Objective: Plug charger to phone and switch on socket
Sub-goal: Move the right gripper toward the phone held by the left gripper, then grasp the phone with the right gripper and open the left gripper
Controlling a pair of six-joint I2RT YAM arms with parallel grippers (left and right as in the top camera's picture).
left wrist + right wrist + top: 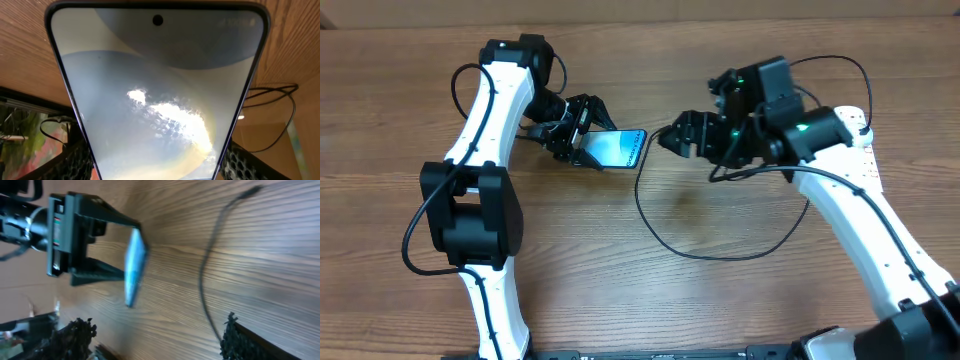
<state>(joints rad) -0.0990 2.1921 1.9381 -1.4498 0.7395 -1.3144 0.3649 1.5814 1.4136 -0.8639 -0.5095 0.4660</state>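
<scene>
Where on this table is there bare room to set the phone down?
Bare wood: the front middle, between both arms below the charger loop, and the far left beyond the left arm. Crowded: the middle back, where the left gripper holds the phone near the open right gripper.

blue-screened phone tilted on edge; thin black charger lies looped beside it.

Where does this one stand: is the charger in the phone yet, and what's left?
Done: the left gripper grips the phone by its sides. In hand: the right gripper sits open beside it, holding nothing. Left: the charger lies loose on the table, its connector tip free, so grasping it, plugging in and switching the socket, which is partly behind the right arm.
</scene>
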